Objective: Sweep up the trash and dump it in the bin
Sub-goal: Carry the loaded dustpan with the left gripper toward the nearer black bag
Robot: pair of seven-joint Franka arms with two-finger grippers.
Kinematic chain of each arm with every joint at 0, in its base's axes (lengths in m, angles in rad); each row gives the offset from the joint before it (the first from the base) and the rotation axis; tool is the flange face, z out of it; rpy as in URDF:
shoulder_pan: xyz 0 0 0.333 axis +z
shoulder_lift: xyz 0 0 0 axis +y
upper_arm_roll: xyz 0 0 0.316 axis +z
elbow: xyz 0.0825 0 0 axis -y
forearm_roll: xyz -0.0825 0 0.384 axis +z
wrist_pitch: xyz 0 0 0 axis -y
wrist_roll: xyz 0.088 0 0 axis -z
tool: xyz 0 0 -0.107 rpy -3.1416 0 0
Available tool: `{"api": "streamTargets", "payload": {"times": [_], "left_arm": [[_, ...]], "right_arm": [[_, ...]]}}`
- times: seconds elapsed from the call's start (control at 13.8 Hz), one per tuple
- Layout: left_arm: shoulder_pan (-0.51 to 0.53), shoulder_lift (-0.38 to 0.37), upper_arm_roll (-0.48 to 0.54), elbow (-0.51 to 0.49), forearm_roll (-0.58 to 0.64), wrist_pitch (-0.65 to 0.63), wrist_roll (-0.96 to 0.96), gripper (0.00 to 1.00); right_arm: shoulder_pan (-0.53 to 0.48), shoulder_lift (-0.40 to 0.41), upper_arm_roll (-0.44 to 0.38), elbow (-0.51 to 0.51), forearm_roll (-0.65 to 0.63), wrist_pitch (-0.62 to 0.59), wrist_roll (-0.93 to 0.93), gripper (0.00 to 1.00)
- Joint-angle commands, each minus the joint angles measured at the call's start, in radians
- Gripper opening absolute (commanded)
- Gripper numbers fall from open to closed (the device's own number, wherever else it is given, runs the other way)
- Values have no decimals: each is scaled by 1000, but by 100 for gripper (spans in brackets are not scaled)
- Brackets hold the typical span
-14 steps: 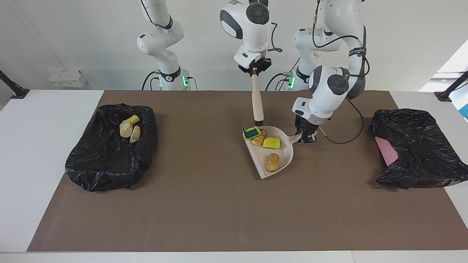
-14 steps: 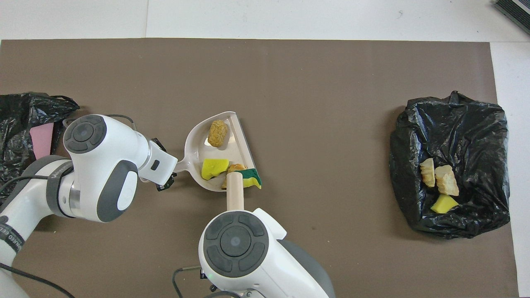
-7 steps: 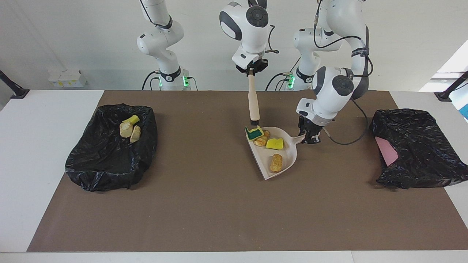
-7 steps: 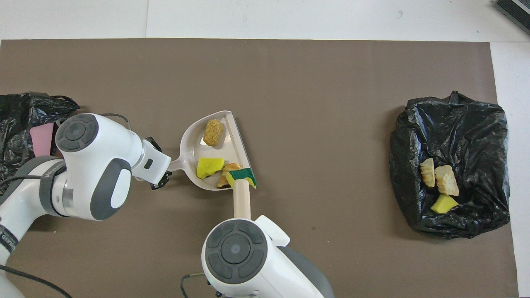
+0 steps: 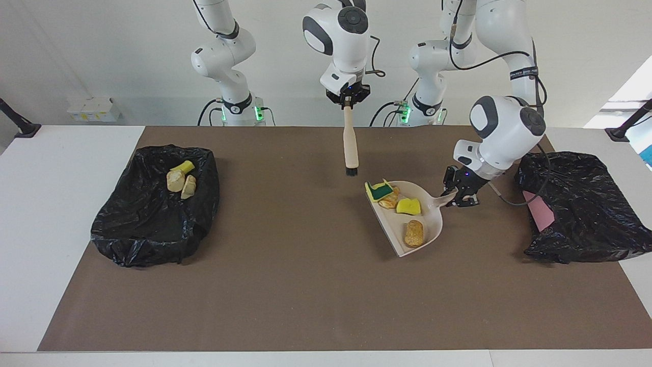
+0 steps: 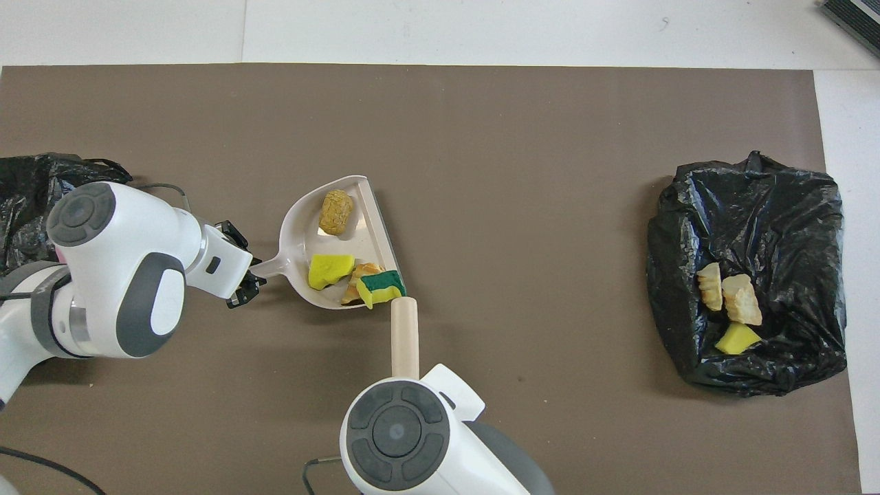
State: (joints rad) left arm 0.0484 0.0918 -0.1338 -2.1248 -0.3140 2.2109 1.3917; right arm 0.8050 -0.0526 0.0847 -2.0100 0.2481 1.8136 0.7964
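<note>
Trash lies in the dustpan, handle clamped in left gripper beside the nearer black-lined bin; right gripper grips the hanging brush.

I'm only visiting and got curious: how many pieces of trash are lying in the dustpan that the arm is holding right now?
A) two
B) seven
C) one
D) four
D: the dustpan, held at its handle by the left gripper, carries four pieces: a green-topped sponge, an orange-brown lump, a yellow sponge and a tan lump.
</note>
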Motion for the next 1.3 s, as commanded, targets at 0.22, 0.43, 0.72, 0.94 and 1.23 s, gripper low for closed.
{"api": "streamTargets", "payload": {"times": [0.22, 0.43, 0.72, 0.94, 1.23], "left_arm": [[53, -49, -9, 74, -69, -124, 76, 0], [48, -70, -6, 97, -68, -195, 135, 0], [68, -60, -3, 209, -47, -327, 136, 0], [113, -61, -3, 241, -22, -352, 183, 0], [211, -27, -4, 304, 48, -398, 269, 0]], "right_arm": [[66, -209, 9, -301, 0, 145, 30, 0], [141, -201, 9, -398, 2, 283, 96, 0], [210, -133, 9, -432, 3, 398, 156, 0], [221, -89, 9, -432, 3, 432, 179, 0], [223, -72, 9, -434, 3, 463, 175, 0]]}}
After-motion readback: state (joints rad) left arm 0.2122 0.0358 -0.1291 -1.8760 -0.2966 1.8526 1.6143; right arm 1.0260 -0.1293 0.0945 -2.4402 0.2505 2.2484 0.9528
